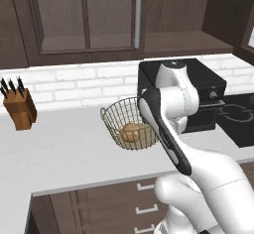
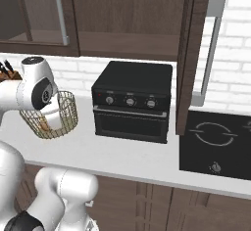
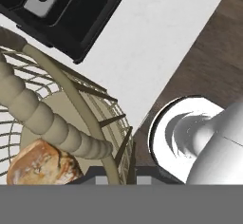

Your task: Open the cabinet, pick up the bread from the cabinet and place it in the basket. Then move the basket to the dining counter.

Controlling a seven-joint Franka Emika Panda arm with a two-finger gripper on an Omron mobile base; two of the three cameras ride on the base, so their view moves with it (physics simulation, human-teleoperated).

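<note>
The fingers (image 3: 116,174) are clamped on the rim of the basket (image 1: 119,116) – the wire is seen passing between them in the hand view. The bread (image 1: 130,133) lies inside on the base. The basket is seen on the grey table (image 1: 64,144), just beside the black oven (image 2: 132,103), under the cabinet (image 1: 84,20)
</note>
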